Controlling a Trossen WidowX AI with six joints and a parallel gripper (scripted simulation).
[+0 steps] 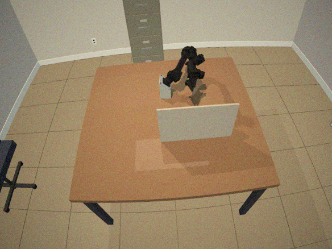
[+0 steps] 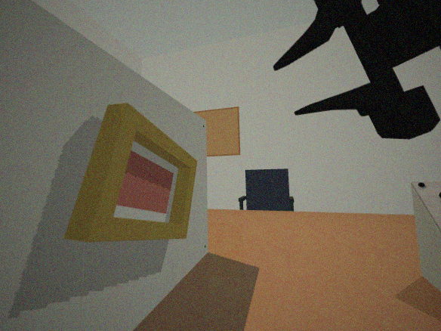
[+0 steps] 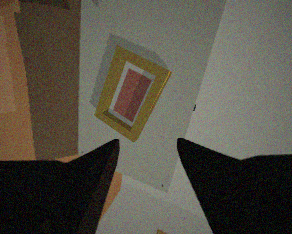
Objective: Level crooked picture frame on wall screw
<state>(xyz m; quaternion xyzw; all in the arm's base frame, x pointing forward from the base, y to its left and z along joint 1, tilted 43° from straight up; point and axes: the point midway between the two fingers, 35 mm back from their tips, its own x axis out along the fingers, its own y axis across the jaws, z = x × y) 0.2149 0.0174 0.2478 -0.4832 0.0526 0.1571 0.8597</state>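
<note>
A yellow picture frame (image 2: 100, 174) (image 3: 111, 80) with a red picture hangs crooked on the pale upright panel (image 1: 199, 123) (image 2: 57, 72) (image 3: 187, 30). Facing it in the exterior view, its left side is the higher one and its right side is lower. Its screw and notched strip are hidden behind it. The top view shows only the panel's back. My gripper (image 2: 285, 91) (image 3: 148, 143) is open and empty, with its fingers well apart. It is away from the panel, up and to the right of the frame in the exterior view, and touches nothing.
The brown table (image 1: 113, 119) (image 2: 321, 249) carries the panel and a white upright block (image 1: 165, 92) (image 2: 424, 219) beside my arm (image 1: 191, 68). A dark chair (image 2: 266, 189) and an orange wall board (image 2: 223, 132) are farther off. A filing cabinet (image 1: 143, 34) stands behind the table.
</note>
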